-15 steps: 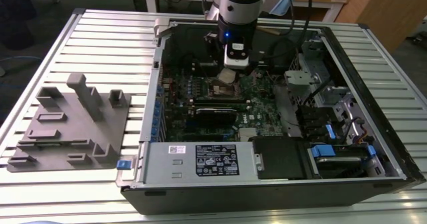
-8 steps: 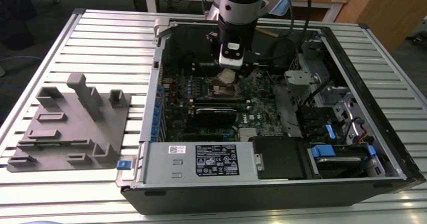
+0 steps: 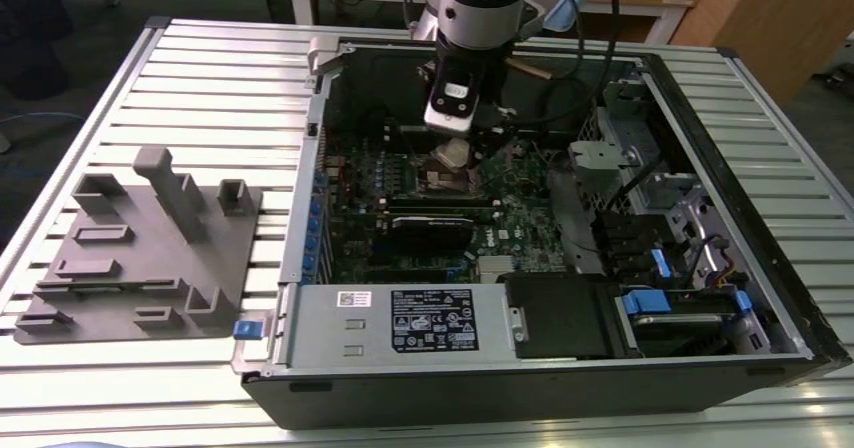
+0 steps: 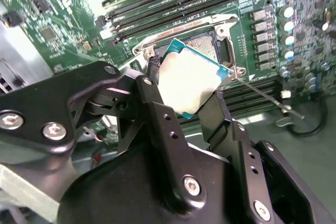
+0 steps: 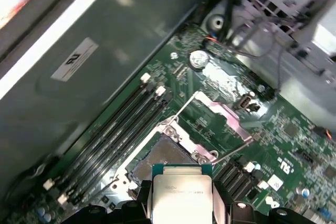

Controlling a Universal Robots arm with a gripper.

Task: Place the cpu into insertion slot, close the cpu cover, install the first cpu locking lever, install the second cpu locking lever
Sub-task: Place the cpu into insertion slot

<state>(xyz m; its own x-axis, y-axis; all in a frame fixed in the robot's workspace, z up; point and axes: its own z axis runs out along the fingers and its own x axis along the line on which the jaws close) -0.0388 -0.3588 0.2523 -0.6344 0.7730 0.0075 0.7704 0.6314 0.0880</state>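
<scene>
As the tool [image 4: 187, 85] grips the cpu [image 5: 181, 195], the insertion slot [image 5: 159, 157] lies bare

Silver-grey cpu [image 4: 190, 83] edged teal; green board [image 5: 287, 132]; black jaws; brownish-gold slot [image 4: 208, 45]; pale ribbed bench [image 3: 200, 68]; plain grey fixture [image 3: 134, 253].

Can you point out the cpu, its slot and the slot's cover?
cpu [image 4: 191, 82]: second wrist view, middle of its silver face.
slot [image 5: 156, 154]: first wrist view, its bare centre.
cover [image 5: 228, 118]: first wrist view, its metal frame.
</scene>
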